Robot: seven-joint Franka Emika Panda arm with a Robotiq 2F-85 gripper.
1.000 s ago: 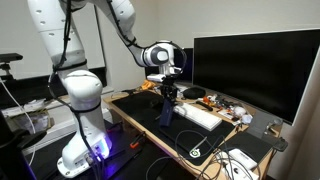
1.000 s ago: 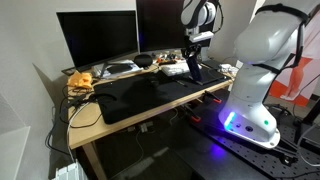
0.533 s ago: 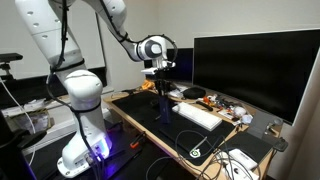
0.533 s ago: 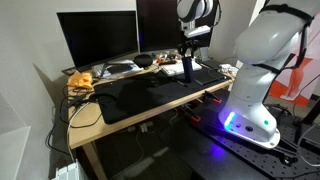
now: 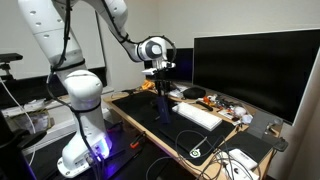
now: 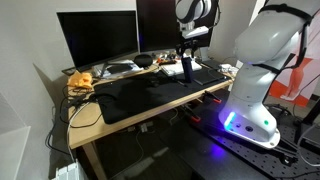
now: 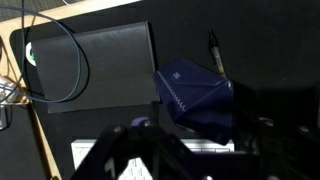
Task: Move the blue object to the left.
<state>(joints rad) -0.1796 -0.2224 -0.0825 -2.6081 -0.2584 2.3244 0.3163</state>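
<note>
The blue object (image 7: 195,95) is a dark blue cloth-like piece with white stitching. It stands below my gripper (image 7: 190,135) in the wrist view. In both exterior views it stands below the gripper (image 5: 161,82) (image 6: 186,52) on the black desk mat (image 5: 150,112) (image 6: 140,95); the blue object (image 5: 163,100) (image 6: 187,68) stands near the white keyboard (image 5: 197,114). The gripper is open at its upper edge.
A large monitor (image 5: 250,65) stands at the back of the wooden desk (image 6: 90,118). Cables, a mouse pad (image 5: 195,152) and small clutter (image 6: 80,80) lie on the desk. The robot base (image 5: 85,120) stands beside the desk.
The gripper has lifted and shifted slightly along the desk without the blue object in it; since half a second ago almost nothing has moved.
</note>
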